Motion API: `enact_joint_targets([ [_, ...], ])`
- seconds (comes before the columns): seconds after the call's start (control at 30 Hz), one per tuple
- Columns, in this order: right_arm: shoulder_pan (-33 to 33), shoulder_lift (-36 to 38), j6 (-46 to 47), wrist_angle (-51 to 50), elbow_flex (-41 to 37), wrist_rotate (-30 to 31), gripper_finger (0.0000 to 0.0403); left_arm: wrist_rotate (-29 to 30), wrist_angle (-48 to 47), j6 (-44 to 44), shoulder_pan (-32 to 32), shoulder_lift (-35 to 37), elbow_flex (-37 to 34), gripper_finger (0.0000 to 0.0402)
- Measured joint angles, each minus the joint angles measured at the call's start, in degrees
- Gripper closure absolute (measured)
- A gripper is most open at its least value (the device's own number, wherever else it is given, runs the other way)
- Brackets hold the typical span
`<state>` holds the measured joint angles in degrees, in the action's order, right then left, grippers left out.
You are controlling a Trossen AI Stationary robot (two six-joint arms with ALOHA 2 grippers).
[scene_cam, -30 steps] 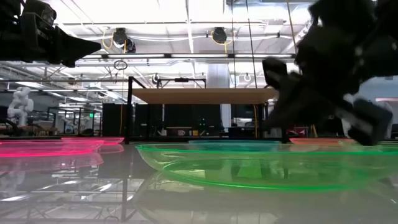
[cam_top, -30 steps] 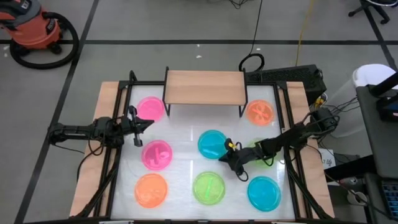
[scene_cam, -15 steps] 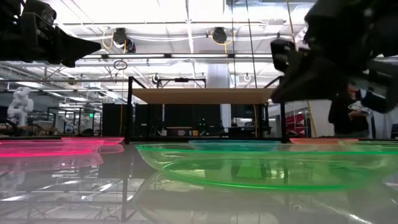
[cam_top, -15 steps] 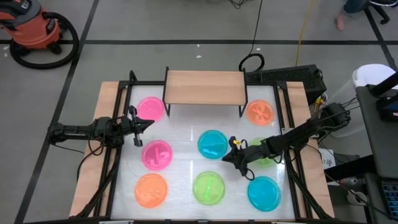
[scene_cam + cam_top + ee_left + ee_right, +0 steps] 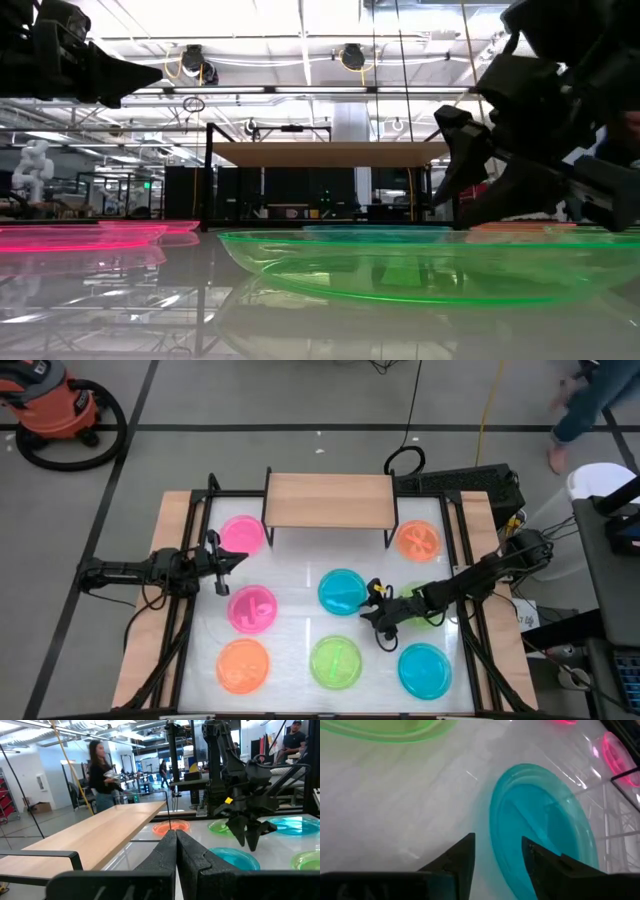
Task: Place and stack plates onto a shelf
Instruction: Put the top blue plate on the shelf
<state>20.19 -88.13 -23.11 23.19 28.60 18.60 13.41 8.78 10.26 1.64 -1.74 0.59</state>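
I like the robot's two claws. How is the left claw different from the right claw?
The left claw is shut, its fingers pressed together, while the right claw is open with a gap between its fingers. The left claw waits at the table's left side between two pink plates, while the right claw is out over the table's middle, right by the blue plate. Both are dark two-finger claws, and neither holds anything.

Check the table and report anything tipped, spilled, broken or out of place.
Nothing stands out. The plates lie flat and apart on the table, and the shelf stands level and bare. The right gripper is open beside the centre blue plate; the left gripper is shut by the table's left edge.
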Motion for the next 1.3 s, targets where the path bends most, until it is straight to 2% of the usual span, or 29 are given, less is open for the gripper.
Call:
enact_joint_targets([
  [0.3,-1.25,0.01,1.78,-1.04,0.04,0.66,0.0276,0.0,0.02,0.0,-0.01,0.0,-0.01,0.0398],
  [0.47,-1.25,0.01,2.76,-1.45,0.04,-1.94,0.0277,0.0,0.02,0.0,0.01,-0.02,0.01,0.0398],
  [1.3,-2.76,0.01,4.07,-2.95,0.04,-2.1,0.0277,0.0,0.02,0.0,0.0,-0.01,0.0,0.0398],
])
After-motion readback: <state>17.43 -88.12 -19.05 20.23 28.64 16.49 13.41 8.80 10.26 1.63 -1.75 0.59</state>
